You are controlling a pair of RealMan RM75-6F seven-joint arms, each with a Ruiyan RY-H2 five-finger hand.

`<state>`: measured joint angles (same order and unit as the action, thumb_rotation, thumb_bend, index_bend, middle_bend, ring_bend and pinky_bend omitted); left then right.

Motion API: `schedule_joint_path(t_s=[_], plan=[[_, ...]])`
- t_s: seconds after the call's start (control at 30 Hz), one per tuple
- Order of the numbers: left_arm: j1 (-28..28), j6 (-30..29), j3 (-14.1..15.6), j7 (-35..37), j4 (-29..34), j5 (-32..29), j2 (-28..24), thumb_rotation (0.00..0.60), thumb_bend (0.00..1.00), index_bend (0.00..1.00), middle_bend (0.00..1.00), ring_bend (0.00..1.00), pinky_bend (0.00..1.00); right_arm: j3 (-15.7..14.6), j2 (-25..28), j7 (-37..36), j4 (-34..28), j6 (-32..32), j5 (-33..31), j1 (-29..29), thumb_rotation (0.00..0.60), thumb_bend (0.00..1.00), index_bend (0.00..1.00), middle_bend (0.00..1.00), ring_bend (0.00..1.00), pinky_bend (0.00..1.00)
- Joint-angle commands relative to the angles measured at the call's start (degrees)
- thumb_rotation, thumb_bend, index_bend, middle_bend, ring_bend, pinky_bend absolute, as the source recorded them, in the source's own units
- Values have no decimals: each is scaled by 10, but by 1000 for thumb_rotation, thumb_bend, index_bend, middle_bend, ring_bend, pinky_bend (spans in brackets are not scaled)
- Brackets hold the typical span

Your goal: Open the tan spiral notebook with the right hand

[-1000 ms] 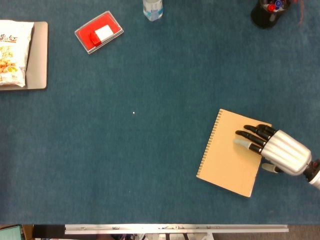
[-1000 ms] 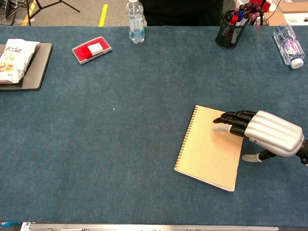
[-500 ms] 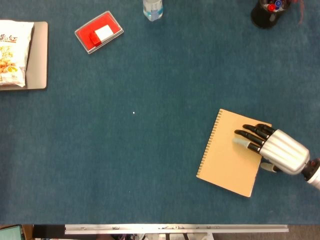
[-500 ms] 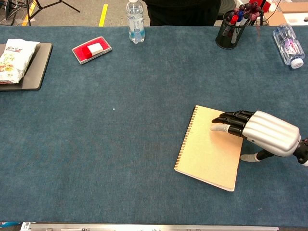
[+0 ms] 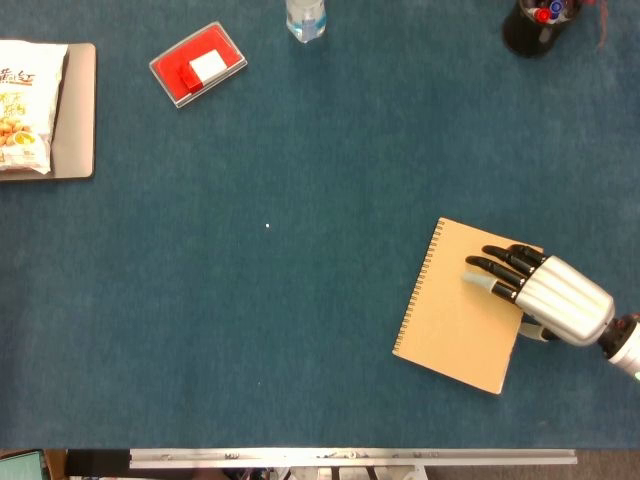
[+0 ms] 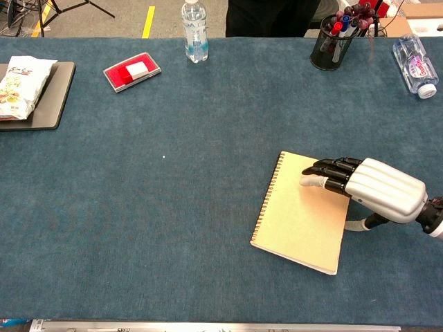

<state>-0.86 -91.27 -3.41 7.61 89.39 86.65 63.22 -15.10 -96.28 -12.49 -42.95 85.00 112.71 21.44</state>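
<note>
R hand (image 5: 545, 295) (image 6: 370, 188): palm down, fingers (image 6: 331, 169) stretched over notebook's right part, tips on/just above cover; thumb (image 6: 356, 225) off its right edge by the table. Holds nothing, fingers slightly apart.
L hand: not seen in either view.
Notebook (image 5: 455, 310) (image 6: 297, 218): tan, closed, flat, tilted; spiral on left side; near table's front-right corner.
Pen cup (image 6: 329, 43): back edge, right; markers inside.
Bottle, lying (image 6: 414, 63): back-right corner.
Bottle, upright (image 6: 194, 31): back edge, mid.
Red box (image 5: 197, 65) (image 6: 132, 70): back-left area, white block on it.
Tray (image 6: 50, 104): left edge, snack bag (image 5: 22, 105) (image 6: 19, 79) on it.
Table (image 5: 260, 300): blue cloth.
</note>
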Motion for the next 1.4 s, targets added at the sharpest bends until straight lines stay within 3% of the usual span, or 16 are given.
schedule_joint_path(t_s=[0.03, 0.67, 1.4], plan=[[0, 0, 0, 0, 0, 0, 0, 600, 189, 440, 368, 210, 419, 1, -3, -3, 4, 3, -2, 0, 600, 0, 180, 157, 134, 259], [1, -1, 0, 2, 0, 0, -1, 600, 189, 440, 368, 210, 419, 7, -34, -44, 42, 57, -4, -4, 600, 3, 180, 209, 134, 259], [1, 0, 0, 2, 1, 1, -2, 600, 189, 440, 368, 210, 419, 21, -65, -77, 83, 96, -22, -11, 600, 113, 203, 250, 139, 261]])
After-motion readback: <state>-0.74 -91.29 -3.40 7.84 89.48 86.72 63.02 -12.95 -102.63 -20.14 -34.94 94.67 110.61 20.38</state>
